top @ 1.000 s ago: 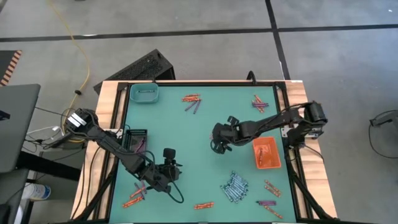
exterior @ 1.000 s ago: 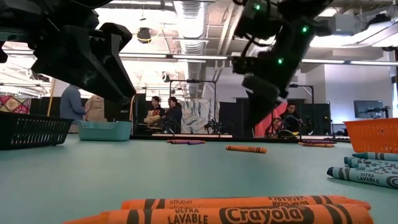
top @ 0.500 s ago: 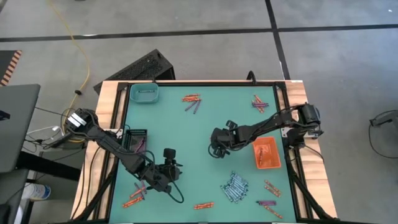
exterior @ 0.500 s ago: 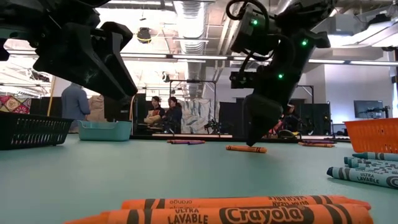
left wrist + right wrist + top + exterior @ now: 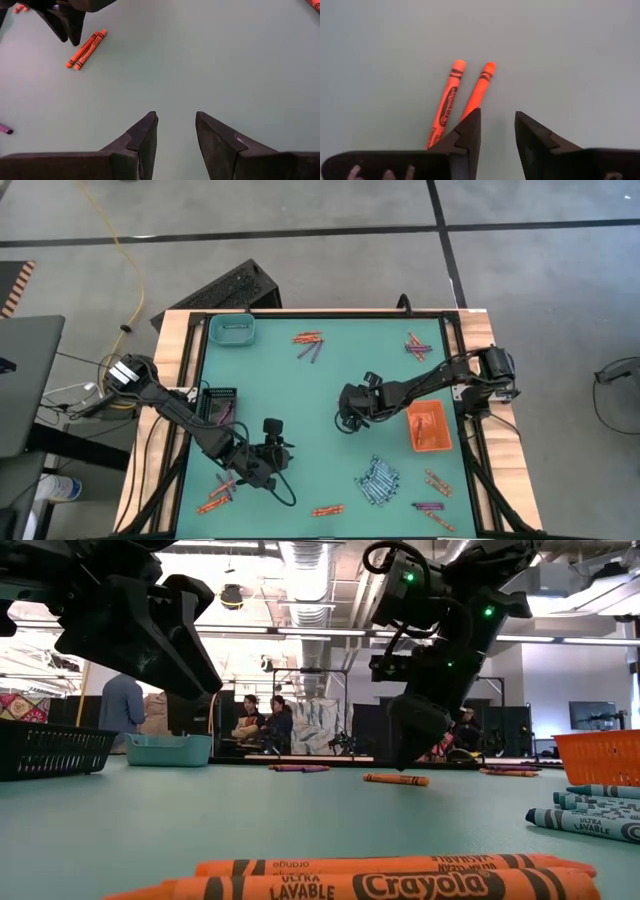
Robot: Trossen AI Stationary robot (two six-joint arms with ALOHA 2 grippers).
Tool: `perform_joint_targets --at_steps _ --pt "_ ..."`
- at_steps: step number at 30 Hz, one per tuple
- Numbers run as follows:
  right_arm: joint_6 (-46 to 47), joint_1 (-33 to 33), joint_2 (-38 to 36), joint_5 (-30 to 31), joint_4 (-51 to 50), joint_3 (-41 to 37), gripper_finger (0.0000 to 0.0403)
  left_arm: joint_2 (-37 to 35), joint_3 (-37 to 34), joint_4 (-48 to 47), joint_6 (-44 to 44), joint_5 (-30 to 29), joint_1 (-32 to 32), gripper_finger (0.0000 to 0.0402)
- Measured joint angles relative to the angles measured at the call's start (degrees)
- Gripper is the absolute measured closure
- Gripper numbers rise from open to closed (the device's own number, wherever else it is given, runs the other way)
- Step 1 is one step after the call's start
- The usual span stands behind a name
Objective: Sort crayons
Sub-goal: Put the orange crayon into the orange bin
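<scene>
Paper-wrapped orange crayons [image 5: 462, 102] on smooth teal mat, right claw [image 5: 496, 130] spread, left claw [image 5: 175, 132] spread

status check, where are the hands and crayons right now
Right hand open, low over mat centre, two orange crayons just beside its fingers. Left hand open and empty near the front-left. Orange tray beside right arm; nothing blocking.

Orange crayons [image 5: 451, 100] with black bands lie on a teal mat [image 5: 300, 400]; trays are teal [image 5: 232, 330], black [image 5: 219, 406] and orange [image 5: 428, 427].
</scene>
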Motion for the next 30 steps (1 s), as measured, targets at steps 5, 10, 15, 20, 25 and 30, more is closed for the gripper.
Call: perform_joint_targets --at_steps 5,10,15,20,25,30 --pt "0.11 -0.02 0.00 -0.92 2.14 0.00 0.0236 -0.01 0.00 0.00 0.02 0.02 0.00 0.0276" --pt "0.11 -0.04 0.00 -1.74 2.30 0.00 0.0215 -0.01 0.00 0.02 0.04 0.02 0.02 0.0276" --pt "0.13 -0.07 0.00 -1.99 2.29 0.00 0.0226 -0.01 0.00 0.04 0.01 0.04 0.04 0.0276" --pt "0.42 -0.23 0.00 -2.10 2.38 -0.69 0.0242 0.00 0.00 0.06 -0.02 0.07 0.04 0.0276" --pt "1.62 -0.66 0.00 -4.10 3.12 -2.41 0.0248 0.00 0.00 0.07 -0.07 0.18 0.04 0.0276" --pt "2.47 -0.87 -0.13 -3.77 3.37 -3.77 0.0249 -0.02 0.00 0.11 -0.09 0.20 0.04 0.0276"
